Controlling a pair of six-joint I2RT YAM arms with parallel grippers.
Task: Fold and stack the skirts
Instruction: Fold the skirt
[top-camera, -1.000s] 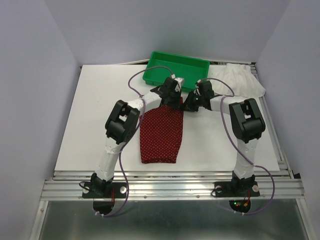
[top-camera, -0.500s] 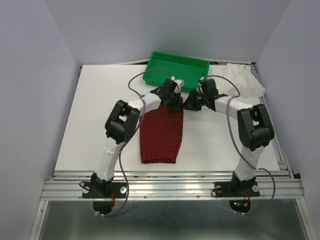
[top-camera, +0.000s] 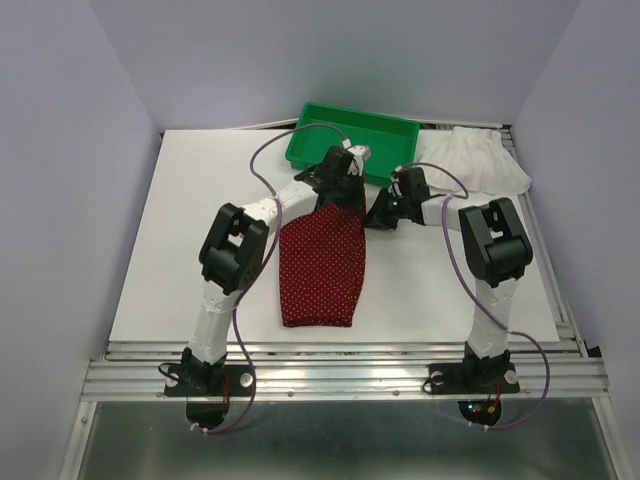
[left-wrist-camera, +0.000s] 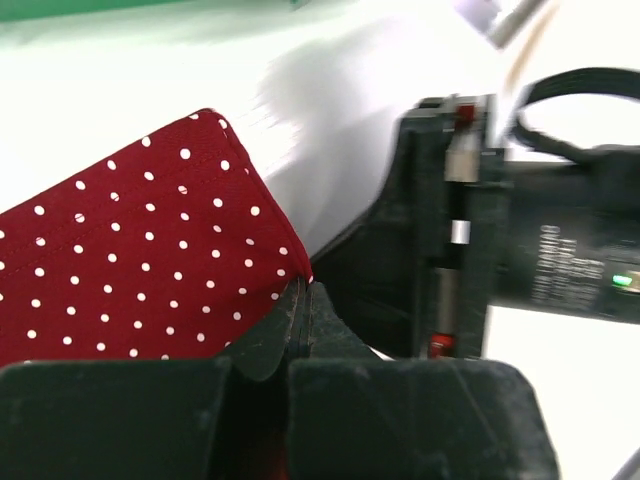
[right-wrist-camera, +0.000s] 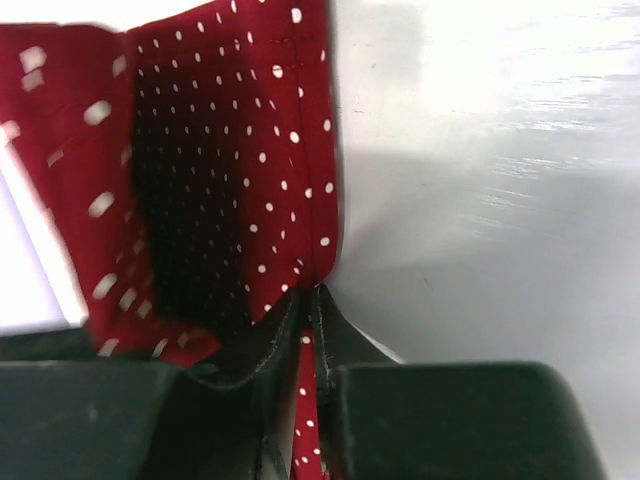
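Note:
The dark red dotted skirt (top-camera: 320, 265) lies folded lengthwise on the white table, its far end lifted a little. My left gripper (top-camera: 349, 194) is shut on its far edge; the left wrist view shows the dotted cloth (left-wrist-camera: 130, 260) pinched at the fingertips. My right gripper (top-camera: 378, 217) is shut on the far right corner; the right wrist view shows the cloth (right-wrist-camera: 250, 180) clamped between the fingers. The white ruffled skirt (top-camera: 482, 165) lies at the far right of the table.
A green plastic tray (top-camera: 352, 140) stands at the back centre, just behind both grippers. The table's white sheet (top-camera: 190, 240) reaches to the metal rails at the near edge. Grey walls close in on both sides.
The left arm's elbow has swung left and the left gripper has shifted slightly toward the tray. The right elbow moved out and back. Both still hold the red skirt's far end.

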